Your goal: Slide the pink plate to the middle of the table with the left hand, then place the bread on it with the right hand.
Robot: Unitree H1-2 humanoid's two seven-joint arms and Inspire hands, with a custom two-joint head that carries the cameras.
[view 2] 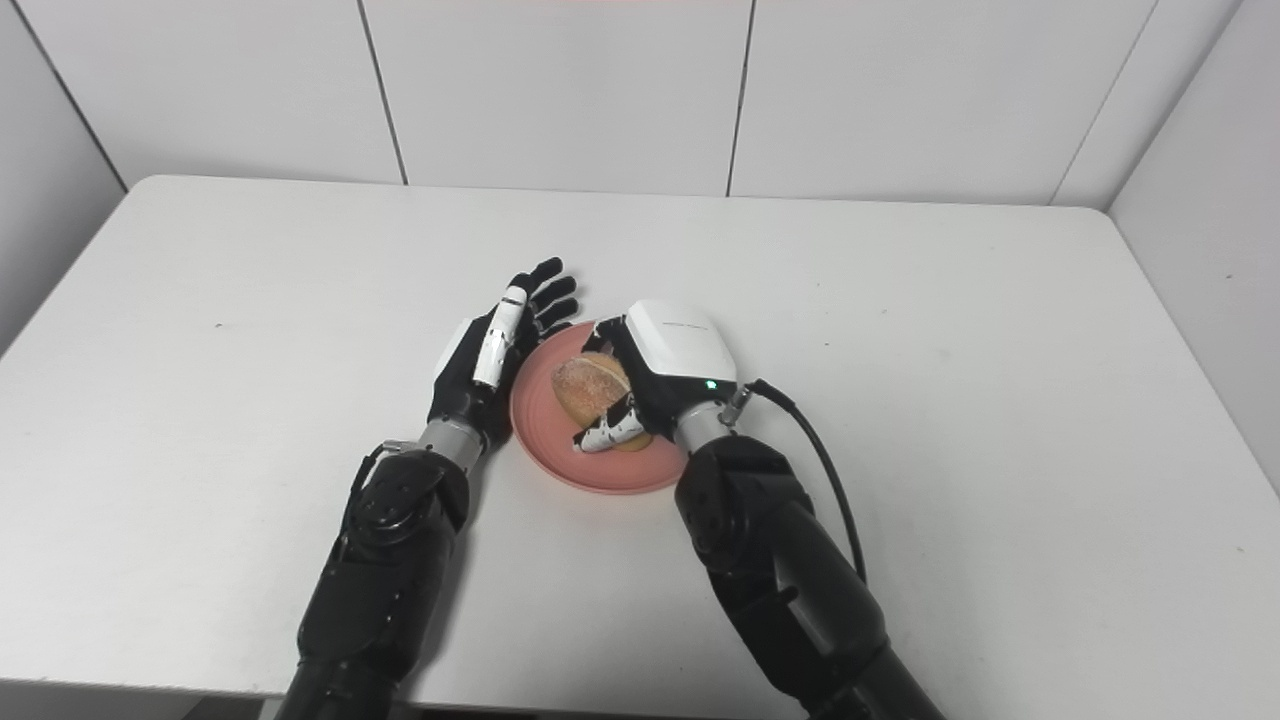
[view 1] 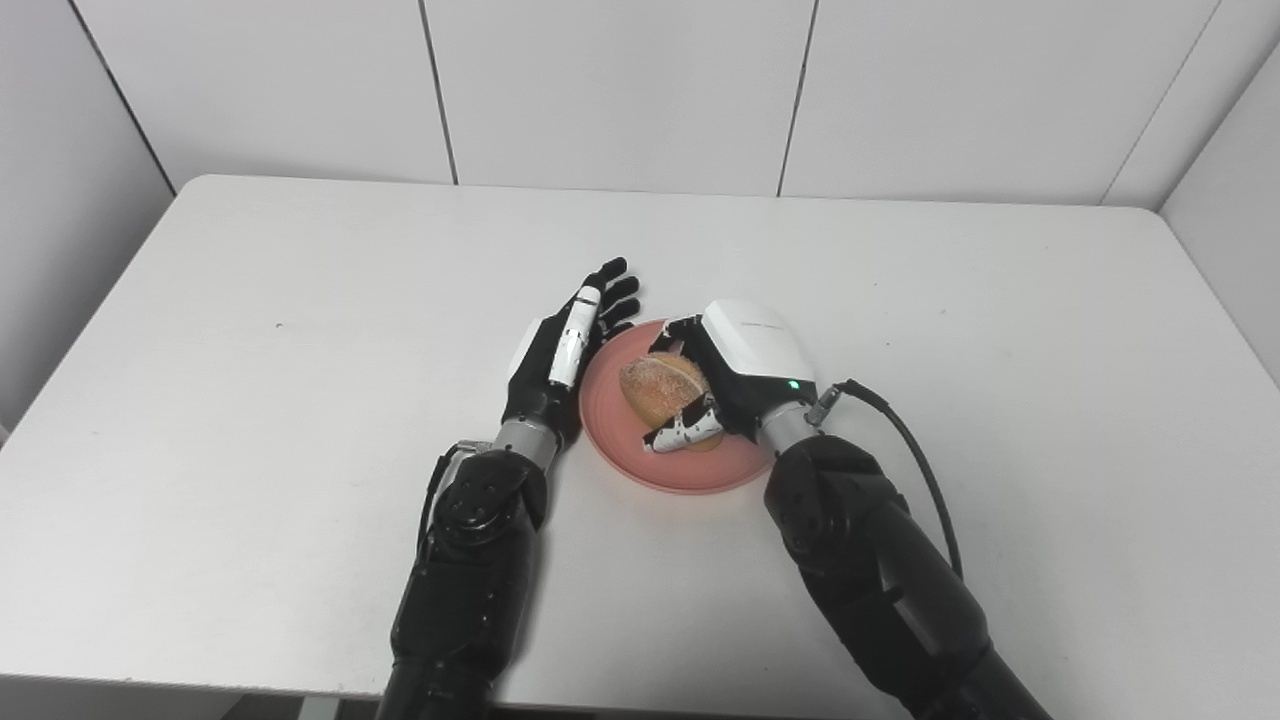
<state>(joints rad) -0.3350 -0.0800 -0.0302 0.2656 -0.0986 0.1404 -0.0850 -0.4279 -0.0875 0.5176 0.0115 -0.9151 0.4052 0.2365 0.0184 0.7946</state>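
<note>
Plate, pink, is seen near the middle of the white table. At its left rim the left hand is held on edge, fingers straight and apart, nothing gripped. Bread is seen over the plate, clasped by the right hand, whose fingers are curled around it.

You are looking at a bare test room, more lab than home: a plain white table with rounded far corners stands against white panelled walls split by thin dark seams, and a black cable trails from the robot's right wrist.
</note>
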